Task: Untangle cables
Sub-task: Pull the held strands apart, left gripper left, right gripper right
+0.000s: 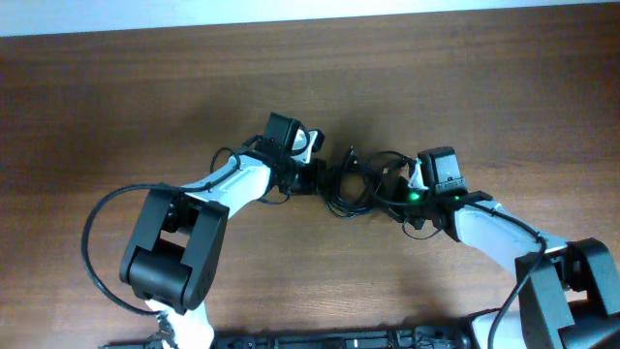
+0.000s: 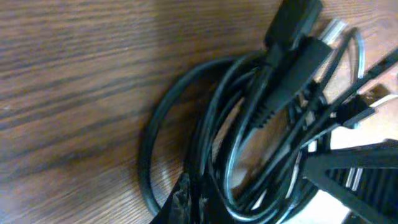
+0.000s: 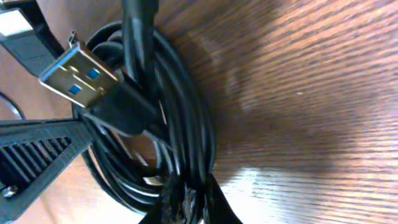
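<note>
Black cables (image 1: 354, 184) lie knotted on the brown desk (image 1: 145, 87) — pinched from both sides.
The left end effector (image 2: 186, 202) is clenched on strands at the left edge of the cables, and the right end effector (image 3: 186, 200) is clenched on loops at their right edge, so the cables sit between the two. To do this step well, I judge the pull should be slow and outward from the cables, with each side holding a different cord — if both grip the same loop, the knot only tightens. The USB plug (image 3: 81, 78) with the blue tongue lies across the coils. Feeding it back through the loops looks the likeliest way to free one cord.
</note>
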